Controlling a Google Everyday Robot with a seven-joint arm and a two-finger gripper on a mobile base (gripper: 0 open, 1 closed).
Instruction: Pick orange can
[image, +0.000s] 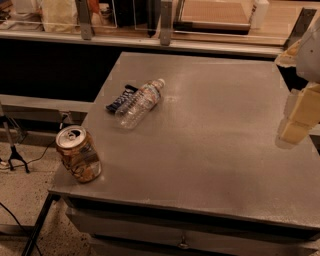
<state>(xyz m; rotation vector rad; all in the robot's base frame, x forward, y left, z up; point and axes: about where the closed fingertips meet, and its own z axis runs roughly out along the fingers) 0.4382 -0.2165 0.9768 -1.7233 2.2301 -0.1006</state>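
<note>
Aluminium target: orange can (78, 156), a small orange-copper drink can with silver top and pull tab, pale and dark label markings.
Can location, camera view: front-left corner of the grey flat-topped table (215, 150), right at the edge. It seems to stand upright, leaning in this view, with the top showing.
Neighbours: clear plastic bottle (139, 104) lying on its side, with a dark wrapped bar (120, 98) touching it. Both are farther back, apart from the can.
Gripper: pale blocky gripper (299, 117) at the right frame edge, over the table's right side and well apart from the can. Nothing is seen in it, and it is spread wide open.
Handling (judgement): light and thin-walled, likely to dent under a hard squeeze. The smooth sides are probably slippery, and it would tip easily if empty.
Grip site (judgement): mid-body, across the round wall and below the rim, with moderate force.
Risk (judgement): the edge is close, so a sideways nudge could send the can off the table.
</note>
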